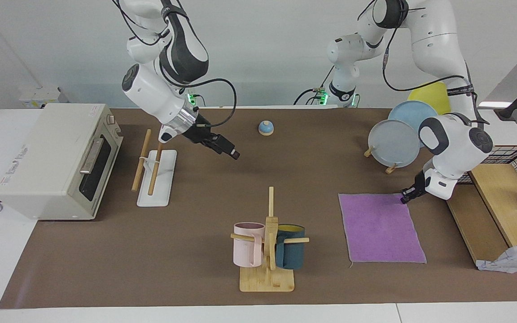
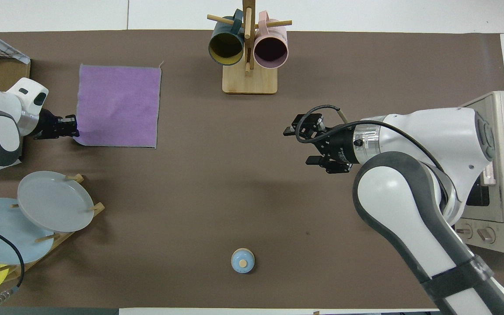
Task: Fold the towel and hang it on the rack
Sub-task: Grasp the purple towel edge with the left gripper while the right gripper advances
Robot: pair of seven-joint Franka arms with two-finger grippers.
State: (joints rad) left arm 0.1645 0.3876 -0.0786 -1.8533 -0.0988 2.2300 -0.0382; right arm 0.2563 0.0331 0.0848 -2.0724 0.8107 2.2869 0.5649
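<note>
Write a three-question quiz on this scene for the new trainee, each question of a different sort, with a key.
1. True or false: the towel is folded in half.
2. Which pincer is at a corner of the towel? A) the left pincer B) the right pincer C) neither
3. Fill in: the rack stands in front of the ____.

Key
1. False: it lies flat and spread out, purple face up.
2. A: the left pincer is down at the towel's corner nearest the plates; the right pincer hangs over bare table between the rack and the bell.
3. Bell.
</note>
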